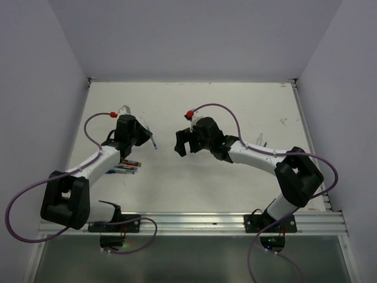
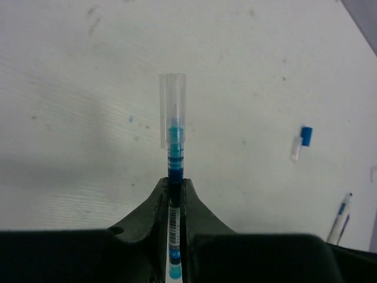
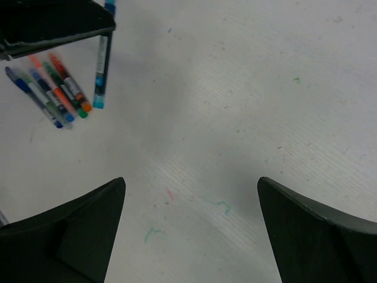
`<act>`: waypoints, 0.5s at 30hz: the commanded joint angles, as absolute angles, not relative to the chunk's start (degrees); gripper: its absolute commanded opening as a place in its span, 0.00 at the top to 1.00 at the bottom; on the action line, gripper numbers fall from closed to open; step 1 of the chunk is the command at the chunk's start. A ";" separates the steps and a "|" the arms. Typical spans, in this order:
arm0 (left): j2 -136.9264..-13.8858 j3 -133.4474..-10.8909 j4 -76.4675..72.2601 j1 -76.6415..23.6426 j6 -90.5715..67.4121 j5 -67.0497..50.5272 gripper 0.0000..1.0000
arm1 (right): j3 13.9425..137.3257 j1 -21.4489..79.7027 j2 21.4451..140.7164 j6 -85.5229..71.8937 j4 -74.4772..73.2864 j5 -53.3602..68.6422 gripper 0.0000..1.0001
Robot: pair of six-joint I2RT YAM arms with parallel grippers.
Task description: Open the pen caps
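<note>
My left gripper (image 2: 174, 186) is shut on a blue-inked pen (image 2: 173, 159) and holds it above the table. A clear cap (image 2: 172, 109) sits on the pen's tip, ahead of the fingers. In the top view the left gripper (image 1: 147, 134) is left of centre, with the pen's blue end (image 1: 154, 144) pointing down the picture and slightly right. The right gripper (image 3: 191, 184) is open and empty, and faces the held pen (image 3: 102, 71) across a short gap. A loose blue cap (image 2: 306, 135) lies on the table further off.
Several coloured pens (image 3: 54, 89) lie side by side on the table below the left gripper; they also show in the top view (image 1: 126, 167). Another pen (image 2: 340, 218) lies near the loose cap. White walls enclose the table on three sides.
</note>
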State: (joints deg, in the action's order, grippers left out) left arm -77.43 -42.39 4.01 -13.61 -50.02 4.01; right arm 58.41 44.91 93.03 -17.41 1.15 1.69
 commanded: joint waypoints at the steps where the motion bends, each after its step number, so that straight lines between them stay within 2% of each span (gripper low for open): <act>1: -73.66 -39.11 -10.28 -16.25 -46.76 -7.20 1.00 | 55.99 44.91 89.82 -22.32 11.59 10.79 0.01; 6: -72.25 -37.88 -15.28 -20.47 -47.11 -9.84 1.00 | 58.71 44.65 93.42 -25.05 10.89 13.79 0.03; 9: -70.58 -36.39 -17.22 -21.53 -48.69 -10.11 1.00 | 57.22 44.56 93.78 -28.03 16.07 15.73 0.19; 10: -70.05 -36.21 -17.31 -21.88 -49.30 -10.19 1.00 | 56.78 44.56 93.87 -28.91 17.39 15.73 0.30; 15: -68.38 -35.07 -17.49 -22.15 -50.36 -10.46 1.00 | 55.81 44.56 95.18 -31.55 22.23 15.03 0.36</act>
